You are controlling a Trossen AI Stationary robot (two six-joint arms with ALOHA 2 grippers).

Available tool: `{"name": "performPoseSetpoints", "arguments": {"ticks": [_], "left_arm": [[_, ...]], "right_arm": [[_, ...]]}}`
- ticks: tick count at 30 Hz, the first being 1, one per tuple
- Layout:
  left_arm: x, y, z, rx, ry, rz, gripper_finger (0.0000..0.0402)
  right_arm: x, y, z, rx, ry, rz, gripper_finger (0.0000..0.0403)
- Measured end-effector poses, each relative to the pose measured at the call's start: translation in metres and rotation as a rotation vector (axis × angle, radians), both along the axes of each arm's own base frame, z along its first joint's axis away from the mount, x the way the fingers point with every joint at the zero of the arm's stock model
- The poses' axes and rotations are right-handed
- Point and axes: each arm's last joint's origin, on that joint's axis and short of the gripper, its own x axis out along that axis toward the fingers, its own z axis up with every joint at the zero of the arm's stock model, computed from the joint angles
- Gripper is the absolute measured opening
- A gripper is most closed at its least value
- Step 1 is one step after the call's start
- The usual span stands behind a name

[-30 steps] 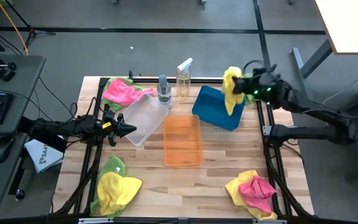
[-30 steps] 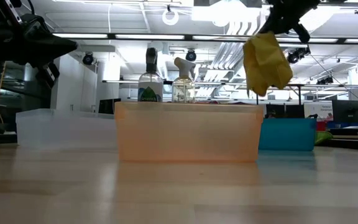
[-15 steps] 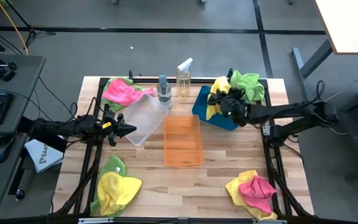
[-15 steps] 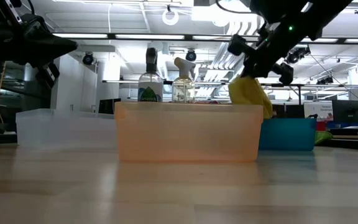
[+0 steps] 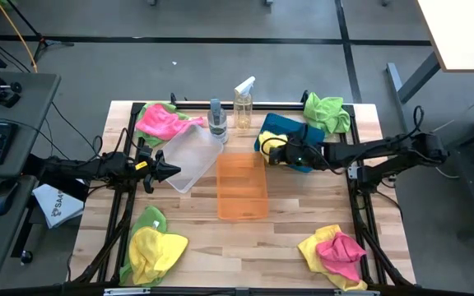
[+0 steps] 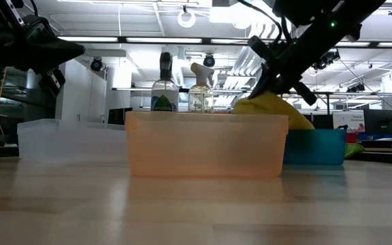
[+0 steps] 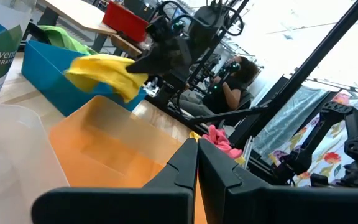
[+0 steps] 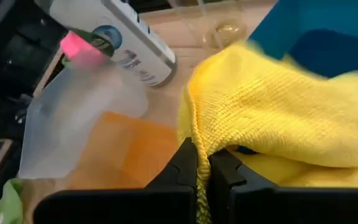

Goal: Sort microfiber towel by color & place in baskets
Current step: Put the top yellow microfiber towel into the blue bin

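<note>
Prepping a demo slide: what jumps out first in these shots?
The right gripper holds a yellow towel at the blue basket, draping it over the edge nearest the orange basket. Bright heaps of pink, yellow and green towels sit at the table's corners, such as the pink-and-green pile behind the clear basket. The left gripper waits, shut, at the clear basket's left edge.

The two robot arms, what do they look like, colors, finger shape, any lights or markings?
Both arms are dark, almost black, built of slim jointed segments. The left gripper ends in two tapered black fingers with a small yellow-orange patch just behind them. The right gripper is likewise black, with a small green light glowing on its wrist. Thin black cables loop along the right arm.
</note>
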Motion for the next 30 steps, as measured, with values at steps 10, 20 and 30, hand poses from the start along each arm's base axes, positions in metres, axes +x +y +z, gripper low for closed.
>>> {"name": "performPoseSetpoints", "arguments": {"ticks": [10,20,30], "left_arm": [[0.000,0.000,0.000,0.000,0.000,0.000,0.0001],[0.000,0.000,0.000,-0.001,0.000,0.000,0.0001],[0.000,0.000,0.000,0.001,0.000,0.000,0.0001]], "right_arm": [[-0.012,-0.022,0.023,-0.076,0.235,-0.242,0.0000],[-0.035,-0.057,0.008,0.001,0.406,-0.323,0.0005],[-0.044,-0.087,0.005,0.133,0.370,-0.212,0.0108]]}}
